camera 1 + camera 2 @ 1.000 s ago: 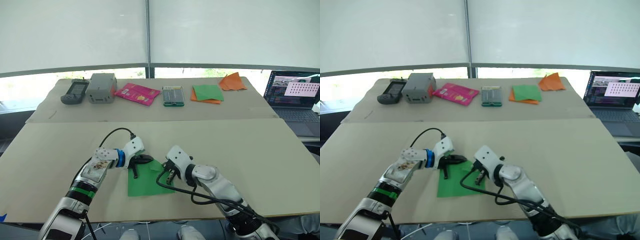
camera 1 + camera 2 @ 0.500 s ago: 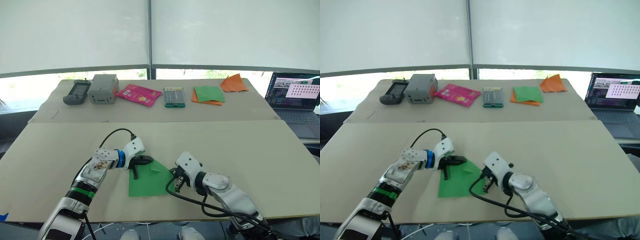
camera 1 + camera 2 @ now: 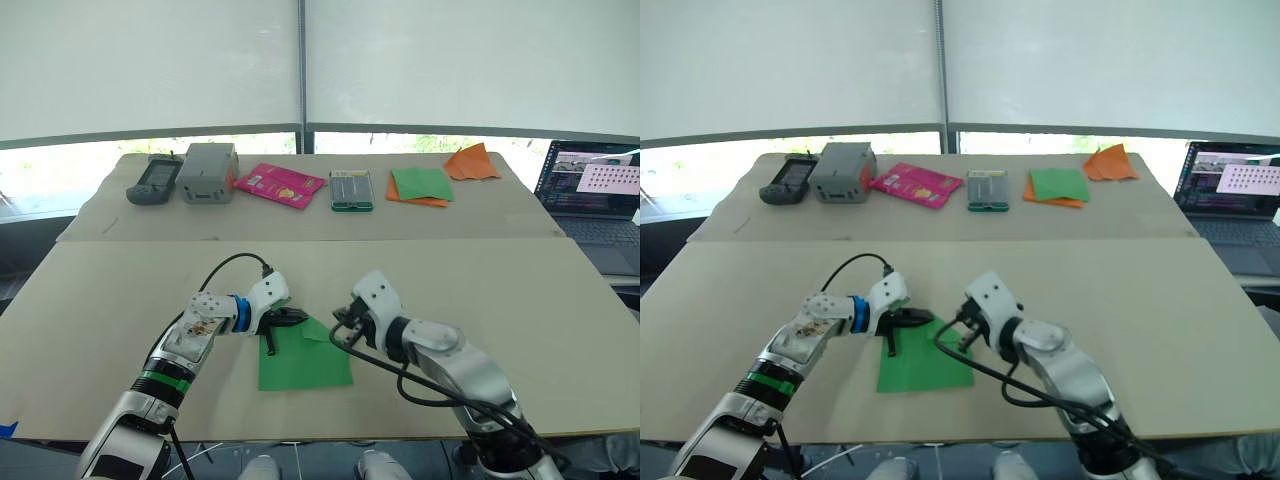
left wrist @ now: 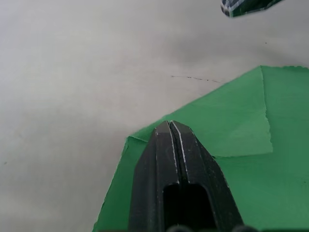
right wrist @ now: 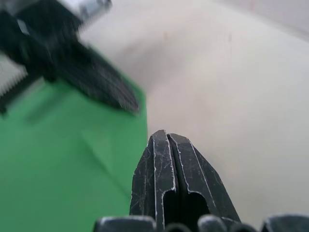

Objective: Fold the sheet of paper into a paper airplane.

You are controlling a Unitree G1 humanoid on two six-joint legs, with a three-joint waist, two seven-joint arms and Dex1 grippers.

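The sheet of paper (image 3: 305, 356) lies flat on the near table (image 3: 500, 290), one corner folded over; the left gripper (image 3: 293, 318), fingers pressed together, rests on its far left corner, and the right gripper (image 3: 340, 330), also closed and empty, hovers beside its right edge

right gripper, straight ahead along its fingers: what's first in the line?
Likely the bare table top, past the left gripper's tip, ahead of the shut right gripper. Depth is unclear.

green sheet of paper (image 3: 305, 358), black tools, pink pkt (image 3: 278, 186), beige table (image 3: 560, 300)
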